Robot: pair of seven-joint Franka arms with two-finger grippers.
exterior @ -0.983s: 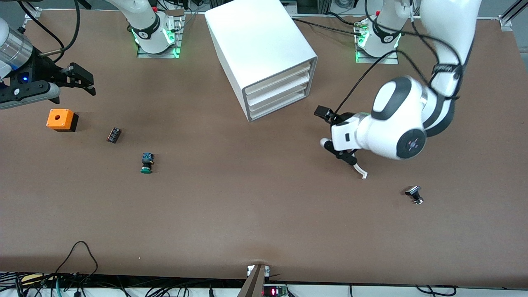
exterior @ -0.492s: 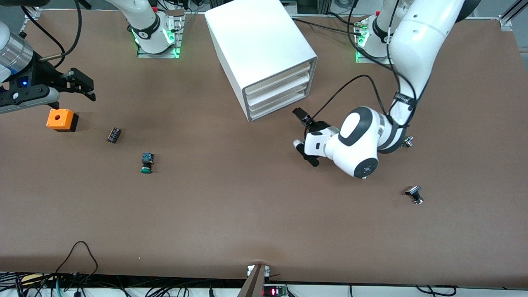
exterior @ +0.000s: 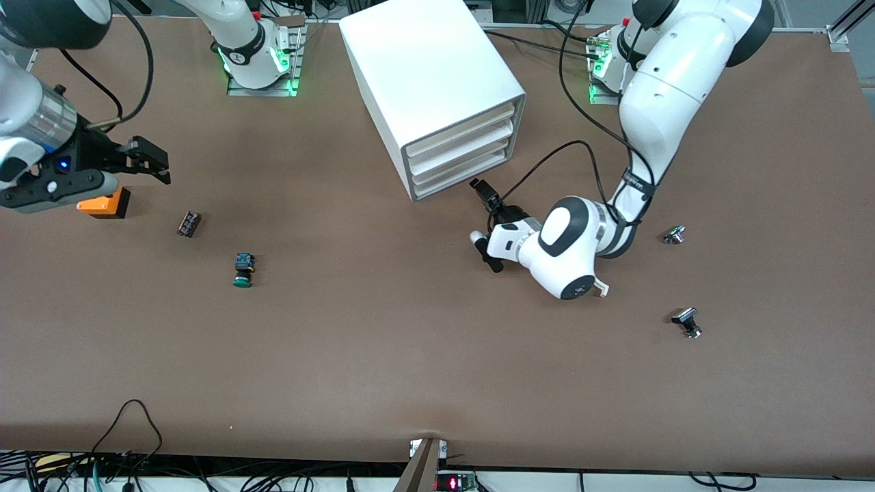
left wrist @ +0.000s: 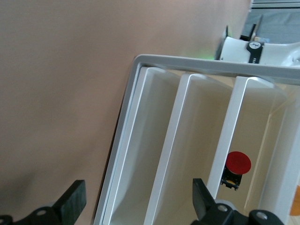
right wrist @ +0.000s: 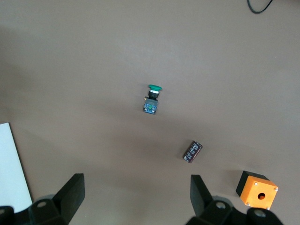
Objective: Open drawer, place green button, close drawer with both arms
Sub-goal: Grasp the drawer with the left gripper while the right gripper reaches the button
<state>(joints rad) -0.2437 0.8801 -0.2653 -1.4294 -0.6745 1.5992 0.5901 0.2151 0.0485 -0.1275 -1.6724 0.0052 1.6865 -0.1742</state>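
Left tool [exterior: 484,225] agape just before closed drawer [exterior: 463,175] front edge

- You see the left gripper [exterior: 483,225] low in front of the cabinet [exterior: 433,89], near the shut bottom drawer [exterior: 465,175].
- The right gripper [exterior: 152,164] hangs beside the orange box [exterior: 109,205].
- The button [exterior: 243,270] lies among other things on the table [exterior: 383,355].

High front camera, two wrist cameras
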